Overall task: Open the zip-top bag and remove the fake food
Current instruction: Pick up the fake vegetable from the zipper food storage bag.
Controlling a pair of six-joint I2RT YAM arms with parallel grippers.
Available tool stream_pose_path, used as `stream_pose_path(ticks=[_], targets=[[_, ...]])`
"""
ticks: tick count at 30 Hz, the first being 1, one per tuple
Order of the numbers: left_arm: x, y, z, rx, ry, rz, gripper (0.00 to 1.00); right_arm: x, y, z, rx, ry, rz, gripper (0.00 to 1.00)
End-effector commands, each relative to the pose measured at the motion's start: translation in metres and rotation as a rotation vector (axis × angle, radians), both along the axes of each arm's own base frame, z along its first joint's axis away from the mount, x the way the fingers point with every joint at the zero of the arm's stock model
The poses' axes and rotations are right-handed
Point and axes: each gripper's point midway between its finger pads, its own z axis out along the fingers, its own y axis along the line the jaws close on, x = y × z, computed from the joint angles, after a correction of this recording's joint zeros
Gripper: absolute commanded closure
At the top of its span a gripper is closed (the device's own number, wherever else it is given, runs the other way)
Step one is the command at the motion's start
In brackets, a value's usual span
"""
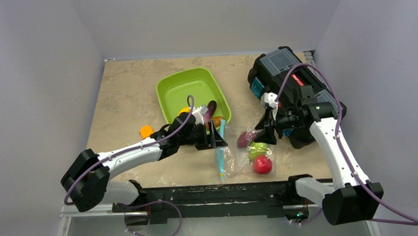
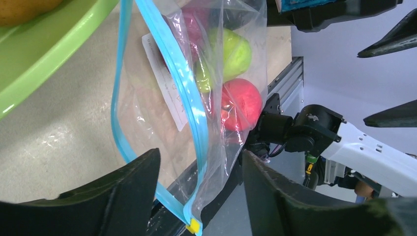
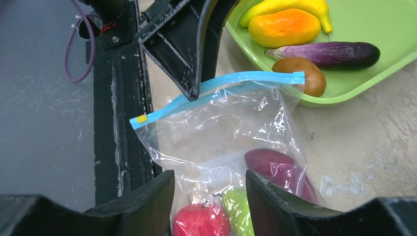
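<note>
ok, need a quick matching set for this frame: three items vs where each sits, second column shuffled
1. red apple
2. purple eggplant
3. small orange block

A. on the bare table, left of the green tray
B. inside the zip-top bag
C. in the green tray

Pairs: 1-B, 2-C, 3-A
</note>
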Motion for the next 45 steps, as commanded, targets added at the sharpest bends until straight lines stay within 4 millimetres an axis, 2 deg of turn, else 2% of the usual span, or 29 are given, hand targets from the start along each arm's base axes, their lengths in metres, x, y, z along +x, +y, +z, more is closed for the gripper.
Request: stream_pose_path(ticks=[1, 3, 11, 18, 22, 26, 33, 40, 45], targets=[[0.007, -0.018, 0.015, -0.015, -0.058, -0.024, 0.50, 0.011, 0.006, 0.015, 0.051, 0.015, -0.029, 0.45], [0.006, -0.023, 0.017, -0.021, -0.061, -0.035, 0.57, 0.013, 0.006, 0.015, 0.053, 0.028, -0.036, 0.45], [0.001, -0.040, 0.030, -0.066, -0.081, -0.083, 0.99, 0.025, 0.008, 0.015, 0.065, 0.078, -0.095, 0.46], [-0.008, -0.065, 0.061, -0.144, -0.122, -0.142, 1.00, 0.040, 0.010, 0.015, 0.089, 0.192, -0.210, 0.44], [-0.013, -0.083, 0.080, -0.194, -0.134, -0.175, 1.00, 0.056, 0.011, 0.013, 0.114, 0.347, -0.365, 0.43], [-0.017, -0.101, 0.098, -0.231, -0.147, -0.210, 1.00, 0.071, 0.008, 0.009, 0.112, 0.423, -0.521, 0.43], [-0.026, -0.124, 0.098, -0.241, -0.130, -0.266, 1.00, 0.077, 0.009, 0.014, 0.113, 0.410, -0.588, 0.36], [-0.026, -0.130, 0.095, -0.219, -0.132, -0.273, 1.00, 0.065, 0.013, 0.001, 0.049, 0.388, -0.560, 0.31], [-0.025, -0.132, 0.094, -0.204, -0.136, -0.269, 1.00, 0.062, 0.010, -0.013, -0.039, 0.343, -0.564, 0.33]])
